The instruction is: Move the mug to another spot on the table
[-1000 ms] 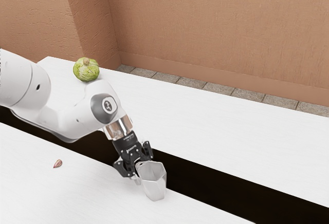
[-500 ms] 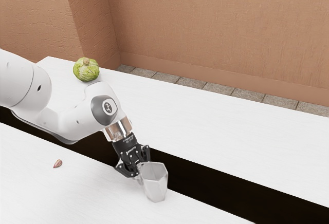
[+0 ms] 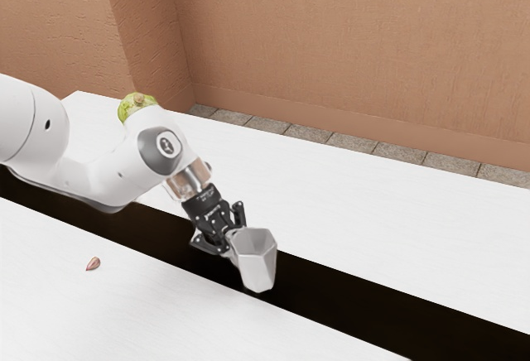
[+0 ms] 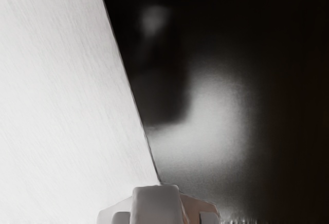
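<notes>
A faceted white mug [image 3: 257, 257] hangs tilted in the air above the far edge of the near white table [image 3: 99, 311]. It is over the dark gap between the two tables. My black gripper [image 3: 229, 243] is shut on the mug's handle on the side toward the exterior view's left. In the wrist view the mug [image 4: 157, 206] is a pale blurred shape just under my hand, with the near table's edge [image 4: 128, 95] running slantwise past it.
A green cabbage-like ball [image 3: 132, 104] sits on the far white table [image 3: 373, 204], partly behind my arm. A small brown nut [image 3: 93, 263] lies on the near table at the exterior view's left. A dark gap [image 3: 348, 291] separates the tables.
My gripper has lifted the mug off the near table and carried it up and slightly right, tilting it. The arm's elbow has risen and now covers part of the green ball.
</notes>
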`<state>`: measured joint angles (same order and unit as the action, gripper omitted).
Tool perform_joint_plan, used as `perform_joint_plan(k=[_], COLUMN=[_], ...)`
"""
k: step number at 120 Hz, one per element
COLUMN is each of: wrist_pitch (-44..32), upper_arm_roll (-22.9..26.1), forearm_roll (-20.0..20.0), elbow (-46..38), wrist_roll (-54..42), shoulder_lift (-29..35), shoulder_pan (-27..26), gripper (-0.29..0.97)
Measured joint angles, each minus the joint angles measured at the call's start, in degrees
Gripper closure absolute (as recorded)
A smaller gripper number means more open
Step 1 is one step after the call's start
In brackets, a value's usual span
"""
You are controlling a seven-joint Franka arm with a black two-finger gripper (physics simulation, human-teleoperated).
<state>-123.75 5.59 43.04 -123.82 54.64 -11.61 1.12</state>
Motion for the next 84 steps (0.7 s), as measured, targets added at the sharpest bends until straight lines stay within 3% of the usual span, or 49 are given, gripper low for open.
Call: perform_joint_plan(k=[16,28,57,84], wrist_pitch=[3.4,9.6,29.5,41.6], upper_arm_roll=[3.4,4.8,8.7,11.4], forearm_roll=[-0.5,-4.3,-20.4,-35.6], elbow=[7.8,18.9,38.2,56.9], wrist_roll=[-2.6,-4.7,-11.3,-22.6], shoulder_lift=[-5.0,-10.3,-20.6,-33.1], shoulder_pan=[6.5,11.1,17.9,18.8], gripper=[0.66,0.67,0.69,0.70])
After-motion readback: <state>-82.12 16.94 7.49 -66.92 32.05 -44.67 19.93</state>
